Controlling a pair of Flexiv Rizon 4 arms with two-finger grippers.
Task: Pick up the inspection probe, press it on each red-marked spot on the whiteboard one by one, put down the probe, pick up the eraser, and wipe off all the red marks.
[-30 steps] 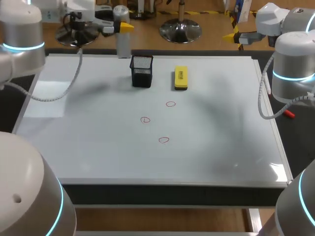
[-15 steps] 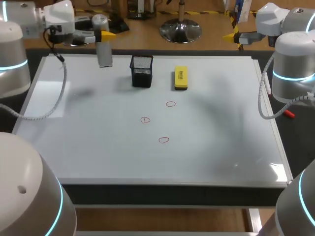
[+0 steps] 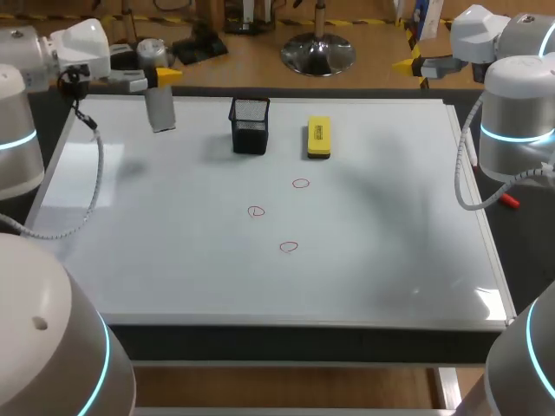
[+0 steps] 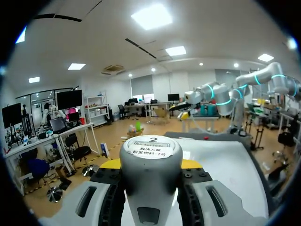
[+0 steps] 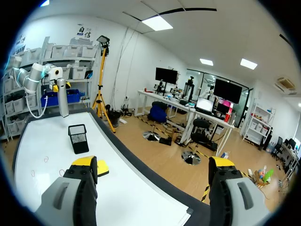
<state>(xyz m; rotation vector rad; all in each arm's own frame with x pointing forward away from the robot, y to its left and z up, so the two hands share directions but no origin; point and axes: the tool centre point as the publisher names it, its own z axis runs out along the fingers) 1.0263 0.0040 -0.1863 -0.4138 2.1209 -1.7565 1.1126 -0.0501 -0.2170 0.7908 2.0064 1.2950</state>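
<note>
Head view: left claw (image 3: 159, 76) clamps probe (image 3: 161, 111) near its top; right claw (image 5: 153, 165) spread wide.

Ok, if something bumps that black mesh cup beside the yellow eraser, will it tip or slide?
The mesh cup looks empty and see-through, so probably light. It stands somewhat taller than wide on the glossy whiteboard, so a low nudge would likely slide it, while a high one may tip it.

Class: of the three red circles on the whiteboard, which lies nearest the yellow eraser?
The rearmost circle, just in front of the eraser; the other two lie farther.
</note>
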